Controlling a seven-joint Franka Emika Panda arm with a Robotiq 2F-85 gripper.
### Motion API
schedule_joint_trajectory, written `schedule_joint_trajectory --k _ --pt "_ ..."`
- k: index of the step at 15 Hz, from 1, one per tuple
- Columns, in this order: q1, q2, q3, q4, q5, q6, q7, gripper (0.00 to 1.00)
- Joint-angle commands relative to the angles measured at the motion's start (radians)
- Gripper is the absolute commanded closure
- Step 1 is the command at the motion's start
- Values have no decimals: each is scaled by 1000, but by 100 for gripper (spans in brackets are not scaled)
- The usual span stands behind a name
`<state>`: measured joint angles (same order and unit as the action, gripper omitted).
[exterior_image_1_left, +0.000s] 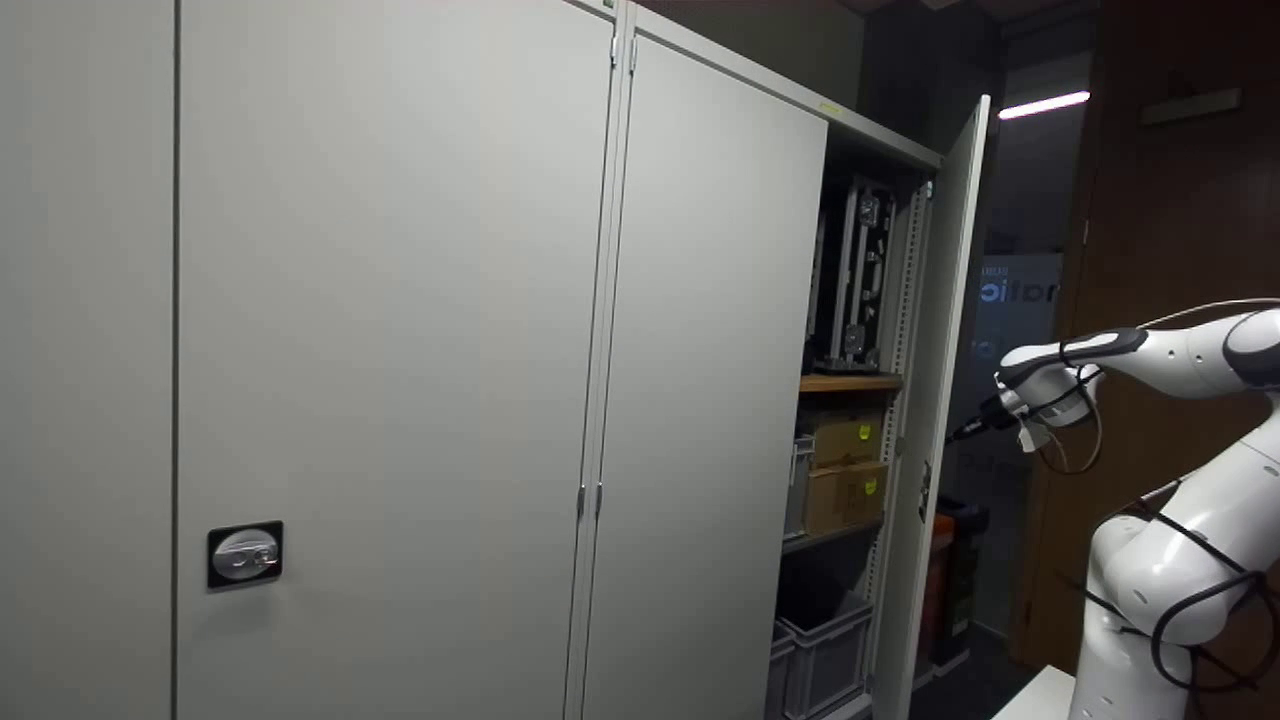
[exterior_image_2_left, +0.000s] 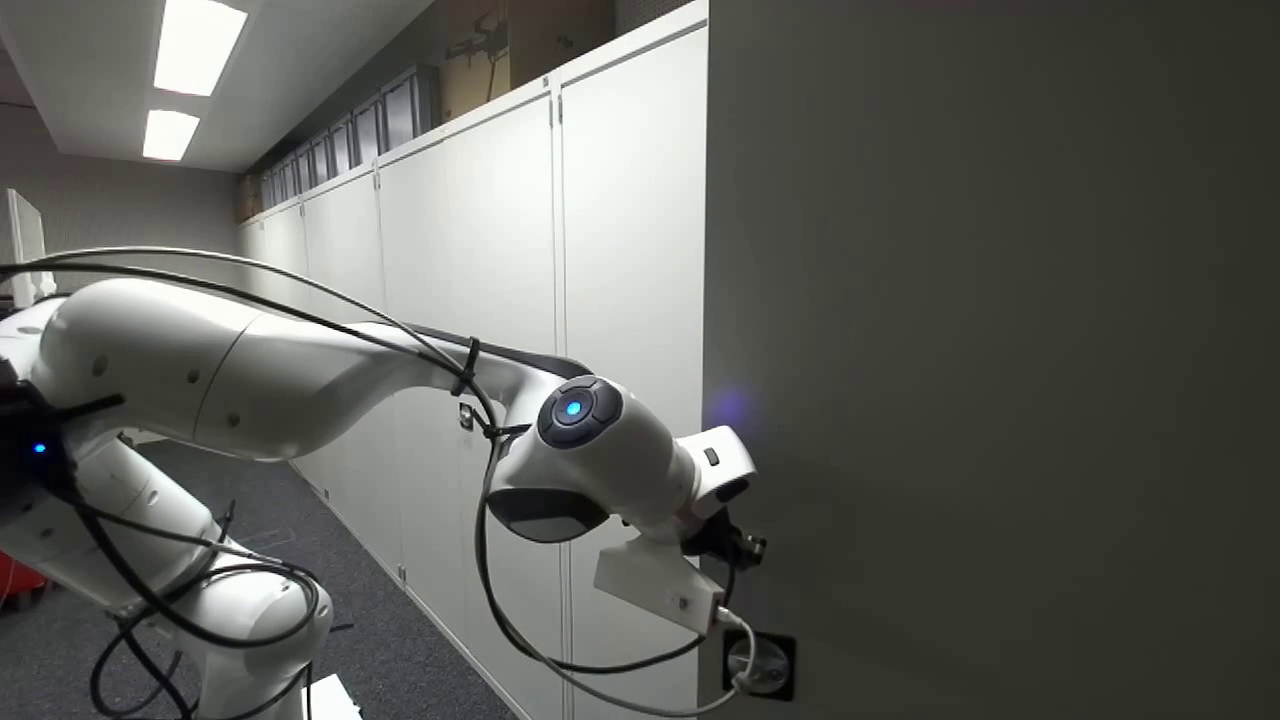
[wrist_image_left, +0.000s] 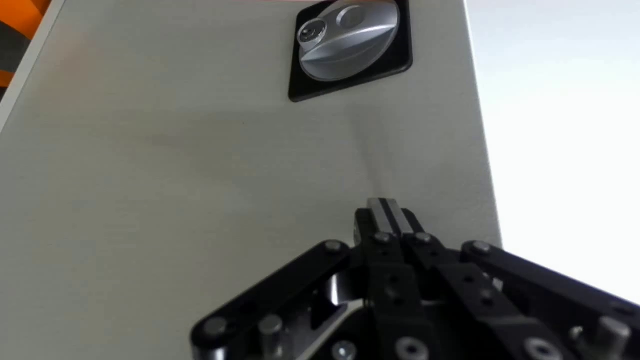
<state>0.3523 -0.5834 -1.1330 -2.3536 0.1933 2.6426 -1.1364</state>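
Observation:
My gripper (wrist_image_left: 384, 204) is shut, with its two fingertips together and nothing between them. In the wrist view the tips are in front of a grey cabinet door (wrist_image_left: 175, 210), near its right edge. Whether they touch it I cannot tell. A silver turning handle with a key lock (wrist_image_left: 345, 55) on a black square plate sits on the door beyond the tips. In an exterior view the door (exterior_image_1_left: 955, 300) stands swung open, and my gripper (exterior_image_1_left: 955, 437) is at its outer face. In an exterior view the handle (exterior_image_2_left: 765, 668) shows below the wrist, partly behind a cable.
Inside the open cabinet are cardboard boxes (exterior_image_1_left: 845, 490), grey crates (exterior_image_1_left: 830, 650) and a metal-framed black case (exterior_image_1_left: 860, 280). A closed cabinet door (exterior_image_1_left: 710, 380) stands beside the opening. Orange and dark bins (exterior_image_1_left: 945, 580) stand behind the open door. Cables (exterior_image_2_left: 485, 560) hang from the arm.

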Motion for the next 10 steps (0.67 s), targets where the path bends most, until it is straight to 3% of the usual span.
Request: schedule_joint_trajectory --k 1,10 --pt "63 -18 -18 25 33 23 -41 100" --pt "125 -24 -11 61 39 8 -33 100"
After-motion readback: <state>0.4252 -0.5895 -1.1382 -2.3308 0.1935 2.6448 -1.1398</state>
